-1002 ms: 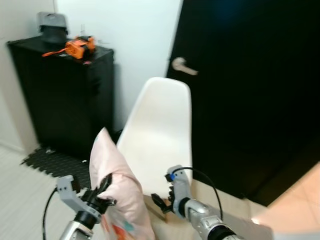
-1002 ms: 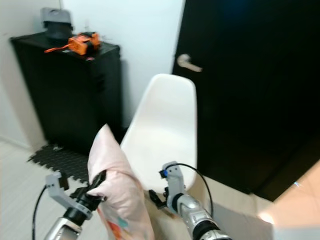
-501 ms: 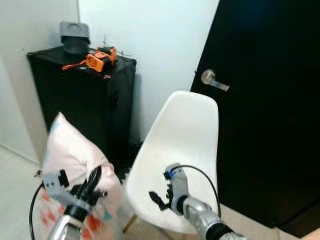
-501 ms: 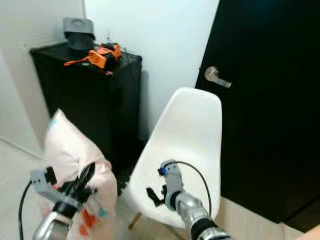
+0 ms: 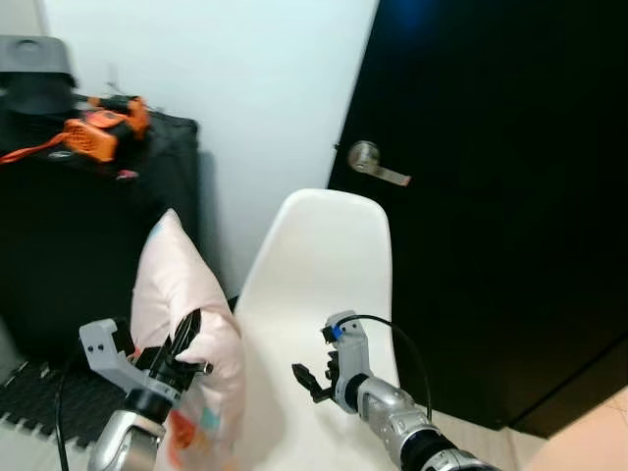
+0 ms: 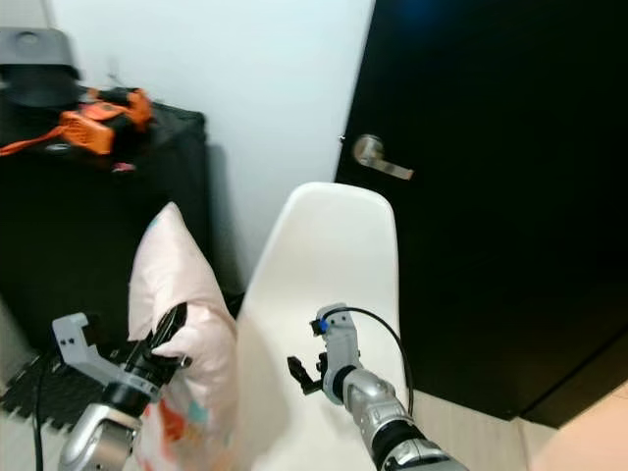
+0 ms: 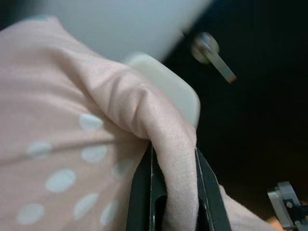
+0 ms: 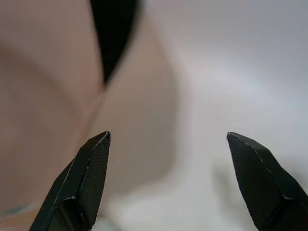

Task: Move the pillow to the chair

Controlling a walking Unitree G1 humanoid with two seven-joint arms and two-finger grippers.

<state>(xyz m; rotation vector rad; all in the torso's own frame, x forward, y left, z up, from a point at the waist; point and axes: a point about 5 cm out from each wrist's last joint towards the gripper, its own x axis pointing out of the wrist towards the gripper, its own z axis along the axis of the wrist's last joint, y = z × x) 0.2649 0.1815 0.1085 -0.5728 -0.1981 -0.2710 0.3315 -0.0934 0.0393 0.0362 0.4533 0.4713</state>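
Note:
A pale pink pillow [image 5: 182,314] with coloured spots stands upright on its edge at the left side of a white shell chair [image 5: 319,285]. My left gripper [image 5: 182,355] is shut on a fold of the pillow [image 7: 144,120], and the fabric is pinched between its fingers [image 7: 142,192]. My right gripper [image 5: 312,377] hovers over the chair seat [image 8: 231,96], open and holding nothing, its fingertips [image 8: 96,159] spread wide beside the pillow's side.
A black door [image 5: 510,196] with a silver lever handle [image 5: 378,163] stands right behind the chair. A black cabinet [image 5: 69,235] at the left carries an orange tool [image 5: 98,128] and a grey object [image 5: 34,74]. A black mat [image 5: 49,397] lies at its foot.
The camera swung, shifting the whole scene. The pillow, held by my left gripper, has come in closer against the chair's left side. My right gripper stays over the seat.

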